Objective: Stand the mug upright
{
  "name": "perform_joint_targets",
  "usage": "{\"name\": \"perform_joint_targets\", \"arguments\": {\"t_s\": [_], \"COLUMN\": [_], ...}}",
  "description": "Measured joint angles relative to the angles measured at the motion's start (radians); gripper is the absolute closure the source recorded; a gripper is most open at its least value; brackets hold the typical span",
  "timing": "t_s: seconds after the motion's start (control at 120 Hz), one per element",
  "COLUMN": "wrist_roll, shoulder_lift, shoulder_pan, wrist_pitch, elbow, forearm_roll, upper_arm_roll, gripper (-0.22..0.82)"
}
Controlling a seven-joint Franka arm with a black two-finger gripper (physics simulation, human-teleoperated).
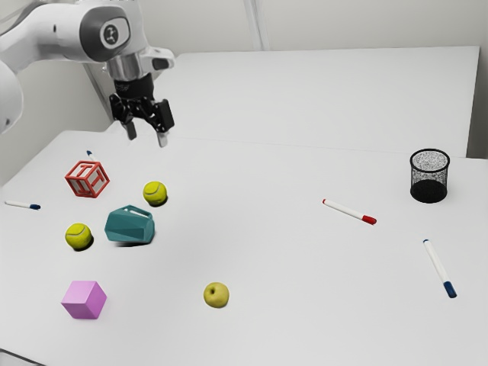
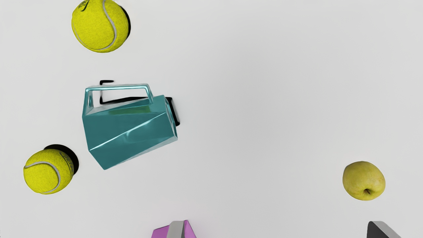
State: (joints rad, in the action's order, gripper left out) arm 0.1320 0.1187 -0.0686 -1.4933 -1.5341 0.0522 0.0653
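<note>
In the exterior view, my hand (image 1: 147,140) is up over the white table (image 1: 267,252). The blue-green mug (image 1: 130,228) lies on its side, near one yellow ball (image 1: 155,193) and another yellow ball (image 1: 78,236). A red block (image 1: 87,179) and a pink block (image 1: 84,300) are near too. A black cup (image 1: 429,191) stands at the exterior view's right.

In the wrist view, my fingers (image 2: 175,231) are wide apart, so my hand is let go. The mug's handle is on the side by one ball. One finger hides some of the pink block.
</note>
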Motion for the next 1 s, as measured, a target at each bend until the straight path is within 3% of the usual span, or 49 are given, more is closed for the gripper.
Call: {"name": "perform_joint_targets", "arguments": {"t_s": [0.167,0.267,0.4,0.508,0.7,0.825,1.0], "wrist_roll": [0.038,0.057,0.096,0.127,0.165,0.183,0.196], "shoulder_lift": [0.016,0.056,0.145,0.168,0.214,0.256,0.305], "shoulder_pan": [0.022,0.108,0.284,0.417,0.528,0.641,0.721], "wrist_pitch": [-0.137,-0.162,-0.142,-0.125,-0.062,-0.037,0.0], "elbow": [-0.044,-0.042,0.014,0.022,0.023,0.043,0.053], "forearm_roll": [-0.057,-0.143,-0.278,-0.338,-0.397,-0.404,-0.414], "upper_arm_roll": [0.029,0.018,-0.051,-0.151,-0.178,-0.256,-0.271], "gripper": [0.0,0.0,0.0,0.0,0.0,0.0,0.0]}}
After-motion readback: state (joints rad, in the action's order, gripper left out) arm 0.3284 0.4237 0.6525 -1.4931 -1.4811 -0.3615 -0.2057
